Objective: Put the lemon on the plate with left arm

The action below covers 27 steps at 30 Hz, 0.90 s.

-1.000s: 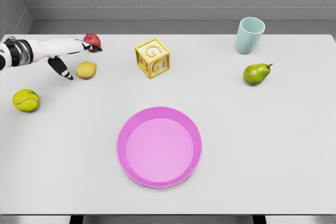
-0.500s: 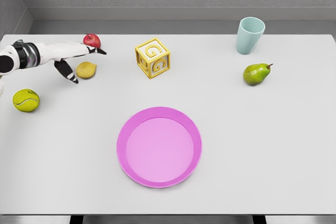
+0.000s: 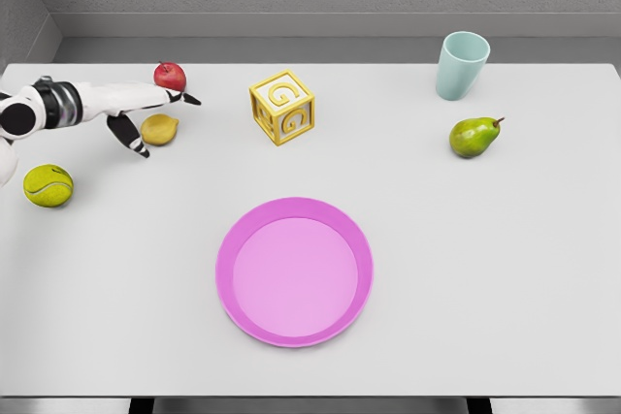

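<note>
A: What changed since a moment ago?
B: The left hand (image 3: 131, 109) has slid further right over the lemon (image 3: 159, 129), fingers spread, thumb down beside the fruit, grasping nothing. The lemon hasn't moved; it sits at the far left of the counter (image 3: 485, 269), well apart from the plate (image 3: 294, 270).

A: And the setting?
B: A smooth pale-grey counter against a grey wall.

A: Shapes?
B: A round glossy pink plate, a yellow cut-out letter cube (image 3: 282, 106), a tapered pale-teal cup (image 3: 461, 65), a green pear (image 3: 473, 136), a red apple (image 3: 169, 76), a fuzzy tennis ball (image 3: 48, 184).
</note>
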{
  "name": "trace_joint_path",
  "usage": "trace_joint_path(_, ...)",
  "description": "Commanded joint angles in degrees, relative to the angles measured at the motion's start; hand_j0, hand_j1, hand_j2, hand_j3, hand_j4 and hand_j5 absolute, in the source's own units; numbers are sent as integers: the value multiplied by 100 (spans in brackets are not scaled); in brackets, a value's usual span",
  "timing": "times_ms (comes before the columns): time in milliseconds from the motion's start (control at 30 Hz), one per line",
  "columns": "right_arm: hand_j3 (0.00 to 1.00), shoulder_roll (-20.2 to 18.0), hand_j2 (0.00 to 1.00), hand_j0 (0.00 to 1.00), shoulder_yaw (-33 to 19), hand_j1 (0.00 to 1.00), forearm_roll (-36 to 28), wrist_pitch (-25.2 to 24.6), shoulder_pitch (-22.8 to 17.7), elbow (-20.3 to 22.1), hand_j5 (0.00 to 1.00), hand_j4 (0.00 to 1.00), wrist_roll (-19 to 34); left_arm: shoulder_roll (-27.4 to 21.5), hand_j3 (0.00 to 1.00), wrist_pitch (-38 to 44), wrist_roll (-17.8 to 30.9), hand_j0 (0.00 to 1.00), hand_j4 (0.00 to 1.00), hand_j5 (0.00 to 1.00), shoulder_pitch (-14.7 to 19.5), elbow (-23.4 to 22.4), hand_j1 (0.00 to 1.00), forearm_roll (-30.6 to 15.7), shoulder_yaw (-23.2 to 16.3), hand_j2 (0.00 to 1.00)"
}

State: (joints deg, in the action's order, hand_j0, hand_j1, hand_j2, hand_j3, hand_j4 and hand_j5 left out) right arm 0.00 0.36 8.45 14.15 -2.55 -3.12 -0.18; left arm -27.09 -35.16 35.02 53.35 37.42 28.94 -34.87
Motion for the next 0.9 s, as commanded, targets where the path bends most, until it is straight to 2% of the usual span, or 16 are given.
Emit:
trace_joint_path(0,100,0,100,100,-1,100,-1,0,0,-4,100,100,1,28,100,16,-2,100,100,100,0,-15,100,-20,15,100)
trace_joint_path(733,100,0,100,100,-1,100,-1,0,0,4,100,100,1,116,100,16,-2,100,100,100,53,-296,100,33,50,100)
trace_joint_path(833,100,0,100,100,-1,100,-1,0,0,-4,100,100,1,116,87,16,-2,87,87,87,53,-297,87,33,59,87)
trace_joint_path(867,100,0,100,100,-1,100,-1,0,0,-4,100,100,1,116,86,16,-2,86,86,86,53,-297,86,24,50,86)
